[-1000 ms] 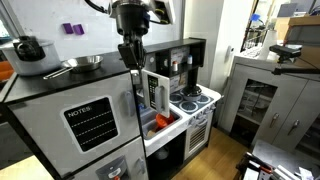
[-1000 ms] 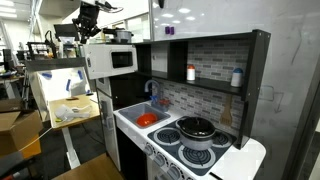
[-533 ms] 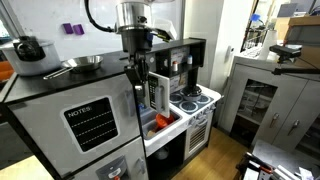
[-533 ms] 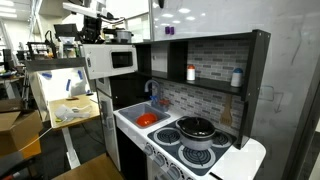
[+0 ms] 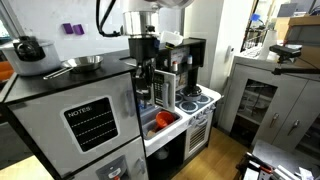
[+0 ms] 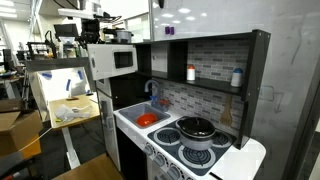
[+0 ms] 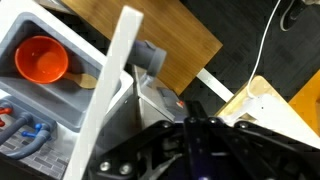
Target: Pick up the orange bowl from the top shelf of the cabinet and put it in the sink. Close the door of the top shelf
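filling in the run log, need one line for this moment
orange bowl: in sink | door: not yet shut | gripper: shut, empty, beside door

In both exterior views you're watching the cabinet (image 5: 95, 125) at mid-range from different corners; the wrist view is looking steeply down onto its sink (image 7: 55, 98), which all share.

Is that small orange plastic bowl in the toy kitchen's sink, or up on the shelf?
In: the wrist view shows the small orange plastic bowl sitting upright inside the pale rectangular sink.
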`<state>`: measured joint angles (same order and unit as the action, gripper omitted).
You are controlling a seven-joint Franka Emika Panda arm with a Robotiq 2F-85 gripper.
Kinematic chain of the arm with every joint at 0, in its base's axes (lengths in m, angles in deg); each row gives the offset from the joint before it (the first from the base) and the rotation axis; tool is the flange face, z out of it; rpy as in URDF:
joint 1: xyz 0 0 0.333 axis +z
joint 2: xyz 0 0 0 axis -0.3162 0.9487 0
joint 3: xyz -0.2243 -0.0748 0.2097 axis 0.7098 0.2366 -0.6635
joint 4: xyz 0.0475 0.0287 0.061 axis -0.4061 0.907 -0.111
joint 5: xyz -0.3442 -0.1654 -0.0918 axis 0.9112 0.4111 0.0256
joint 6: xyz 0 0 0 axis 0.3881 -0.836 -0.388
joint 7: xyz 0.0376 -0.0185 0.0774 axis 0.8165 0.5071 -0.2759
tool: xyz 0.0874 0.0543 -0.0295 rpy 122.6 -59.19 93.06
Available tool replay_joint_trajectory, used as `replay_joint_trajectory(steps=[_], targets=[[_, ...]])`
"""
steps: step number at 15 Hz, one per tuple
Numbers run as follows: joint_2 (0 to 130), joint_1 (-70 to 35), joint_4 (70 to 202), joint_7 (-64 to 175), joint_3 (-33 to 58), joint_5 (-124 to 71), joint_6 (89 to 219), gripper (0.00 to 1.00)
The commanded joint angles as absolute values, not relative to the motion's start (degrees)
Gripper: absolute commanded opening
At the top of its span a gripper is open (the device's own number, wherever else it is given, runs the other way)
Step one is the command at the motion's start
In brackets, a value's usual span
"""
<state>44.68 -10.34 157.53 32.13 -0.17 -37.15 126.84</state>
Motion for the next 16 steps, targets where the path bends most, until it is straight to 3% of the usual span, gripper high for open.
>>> replay_joint_trajectory(steps=[1, 16], targets=[[40.93, -9.96, 161.89, 34.00, -0.28, -33.45, 130.45, 0.00], [38.28, -12.19, 167.84, 53.84, -0.42, -5.86, 137.59, 0.00]])
